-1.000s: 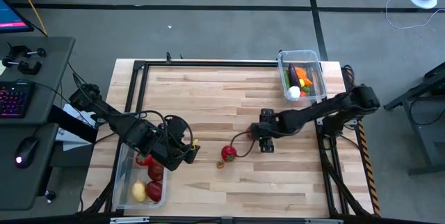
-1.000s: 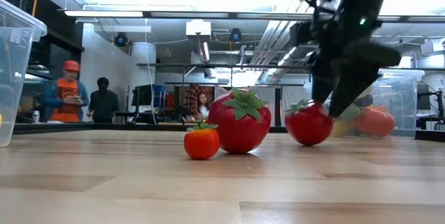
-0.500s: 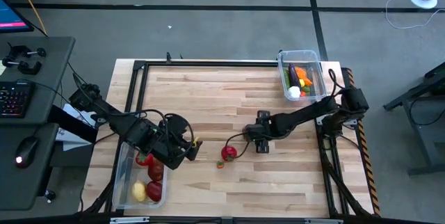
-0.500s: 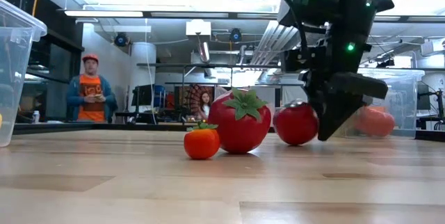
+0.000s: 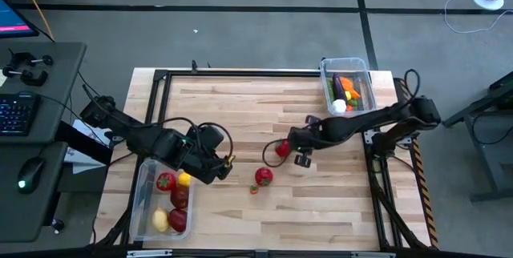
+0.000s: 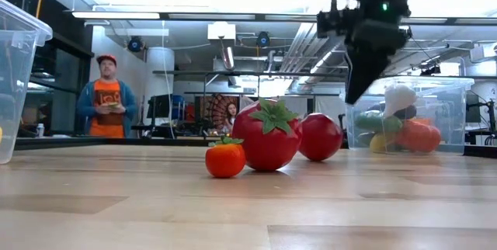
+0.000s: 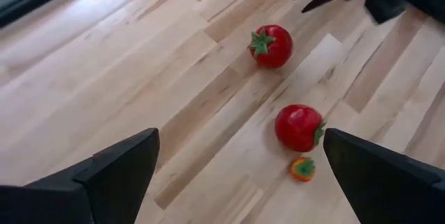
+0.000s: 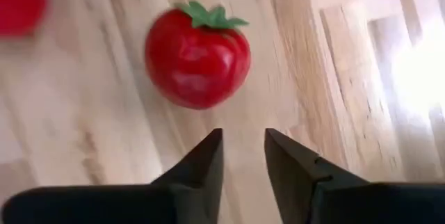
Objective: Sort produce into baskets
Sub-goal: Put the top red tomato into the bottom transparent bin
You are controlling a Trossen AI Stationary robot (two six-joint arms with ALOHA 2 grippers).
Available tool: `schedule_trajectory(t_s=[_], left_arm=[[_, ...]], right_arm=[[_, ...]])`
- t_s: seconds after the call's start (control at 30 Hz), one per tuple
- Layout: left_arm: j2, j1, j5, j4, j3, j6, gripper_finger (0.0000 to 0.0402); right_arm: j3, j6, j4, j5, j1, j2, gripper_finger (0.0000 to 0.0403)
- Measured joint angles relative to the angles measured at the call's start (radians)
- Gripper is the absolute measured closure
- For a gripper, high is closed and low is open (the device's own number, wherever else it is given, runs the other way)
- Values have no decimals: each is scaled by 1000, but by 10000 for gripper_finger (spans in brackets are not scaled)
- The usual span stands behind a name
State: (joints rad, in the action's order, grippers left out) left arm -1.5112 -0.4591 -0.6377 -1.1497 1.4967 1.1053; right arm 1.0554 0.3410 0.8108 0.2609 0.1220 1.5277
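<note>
Three pieces of produce lie on the table's middle: a red tomato (image 5: 282,148) (image 8: 198,57), a larger red strawberry (image 5: 263,176) (image 6: 268,135) and a tiny orange fruit (image 5: 253,188). My right gripper (image 5: 295,152) (image 8: 242,137) hangs just to the right of the tomato, raised above the table (image 6: 353,95), slightly open with nothing between its fingers. My left gripper (image 5: 220,164) (image 7: 240,175) stands open by the left basket (image 5: 143,210), which holds red and yellow produce. The right basket (image 5: 361,106) at the far right holds several vegetables.
The table has a black frame (image 5: 240,72) along its far edge and cables by both arms. A desk with a keyboard and mouse (image 5: 30,170) stands left of the table. People stand in the room beyond (image 6: 107,106).
My right gripper has mostly shut without taking the tomato and has risen from the table. The tomato has rolled a little toward the table's left edge and rests by the strawberry. My left gripper has shifted slightly toward the far edge, still open.
</note>
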Motion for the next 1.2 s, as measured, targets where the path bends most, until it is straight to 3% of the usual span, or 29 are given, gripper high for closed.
schedule_trajectory(t_s=[0.2,0.33,0.43,0.6,0.77,1.07,1.2], left_arm=[[0,38,-1,6,0,-95,9],[0,66,-3,35,0,-125,9],[0,85,-6,83,0,-154,9],[0,129,-27,222,-36,-210,9],[0,159,-75,387,-108,-148,9],[-1,167,-199,597,-254,29,9],[0,167,-224,632,-290,109,9]], right_arm=[[76,-7,16,-5,-18,-19,194],[89,-25,-62,1,-49,-19,114],[96,-28,-72,-37,-90,-19,79],[51,-168,-135,-164,-135,-19,67],[-28,-285,-256,-308,-154,-18,66],[-135,-475,-393,-299,-165,10,66],[-155,-502,-427,-360,-164,24,66]])
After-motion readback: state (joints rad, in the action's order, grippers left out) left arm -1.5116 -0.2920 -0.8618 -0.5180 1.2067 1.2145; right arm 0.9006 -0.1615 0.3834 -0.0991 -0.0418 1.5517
